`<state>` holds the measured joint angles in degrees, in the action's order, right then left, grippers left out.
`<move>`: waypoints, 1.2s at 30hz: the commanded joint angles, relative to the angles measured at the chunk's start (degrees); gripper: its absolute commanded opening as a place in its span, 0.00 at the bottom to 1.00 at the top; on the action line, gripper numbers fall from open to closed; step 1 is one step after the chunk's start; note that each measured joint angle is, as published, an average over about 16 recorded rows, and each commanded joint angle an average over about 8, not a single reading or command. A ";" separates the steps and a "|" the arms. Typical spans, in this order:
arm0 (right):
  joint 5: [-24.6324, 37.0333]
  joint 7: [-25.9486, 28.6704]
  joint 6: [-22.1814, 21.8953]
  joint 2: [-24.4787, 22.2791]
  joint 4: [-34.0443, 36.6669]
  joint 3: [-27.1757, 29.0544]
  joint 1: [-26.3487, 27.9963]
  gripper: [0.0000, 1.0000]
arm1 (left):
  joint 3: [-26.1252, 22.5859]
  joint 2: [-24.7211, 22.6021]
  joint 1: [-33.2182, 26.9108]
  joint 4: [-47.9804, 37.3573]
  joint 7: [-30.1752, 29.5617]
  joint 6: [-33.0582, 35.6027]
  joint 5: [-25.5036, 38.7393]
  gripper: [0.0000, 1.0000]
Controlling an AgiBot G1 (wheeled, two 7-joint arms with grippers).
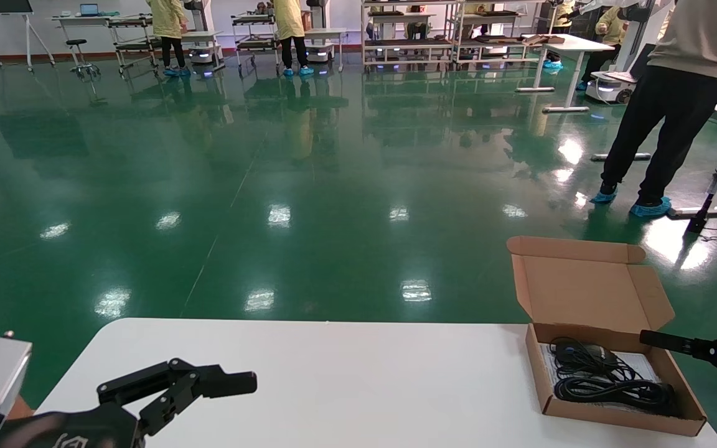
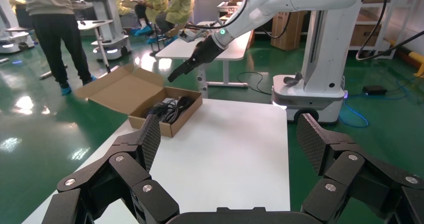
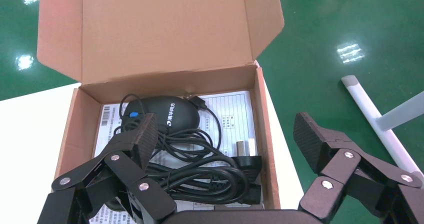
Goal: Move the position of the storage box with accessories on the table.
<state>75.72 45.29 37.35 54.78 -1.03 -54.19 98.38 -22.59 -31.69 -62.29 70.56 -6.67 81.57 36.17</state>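
**Box at the right far corner, both grippers off it**

- Table (image 1: 346, 379): white top with rounded corners, over a green floor (image 1: 271, 186).
- Box (image 1: 613, 410): shallow brown cardboard, sitting at the table's right far corner, hard against the right edge. Lid (image 1: 589, 286) hinged open and standing up past the far edge, side tabs spread.
- Contents: coiled black cable (image 3: 200, 176), a small black device (image 3: 160, 115) lying beside it toward the lid side, and a white printed sheet (image 3: 232, 109) flat underneath. All lie inside the box walls.
- Right gripper (image 3: 225, 144): hovering above the box's right wall, fingers spread wide. In the right wrist view one finger (image 3: 135, 144) lies over the box interior and the other (image 3: 312, 139) outside the wall, beyond the table edge. No contact with the cardboard visible. In the head view only the arm's dark tip shows near the right wall.
- Left gripper (image 1: 203, 386): high over the table's left near corner, well apart from the box, fingers apart, nothing between them.
- Background: a person (image 1: 676, 99) standing on the floor beyond the box; desks and shelving farther back.
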 commanded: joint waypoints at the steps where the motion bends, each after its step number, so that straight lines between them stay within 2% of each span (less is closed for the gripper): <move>1: 0.14 0.02 -0.18 0.04 0.14 -0.12 -0.05 1.00 | 0.00 0.00 0.00 0.00 0.00 0.00 0.00 1.00; 8: -1.79 -1.99 2.55 -1.09 -4.04 2.06 -2.21 1.00 | 0.00 0.00 0.00 0.00 0.00 0.00 0.00 1.00; 36: -17.66 -18.10 25.22 -10.33 -37.94 19.93 -19.34 1.00 | 0.00 0.00 0.00 0.00 0.00 0.00 0.00 1.00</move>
<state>58.07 27.21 62.54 44.46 -38.95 -34.27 79.06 -22.59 -31.68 -62.29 70.55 -6.67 81.57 36.17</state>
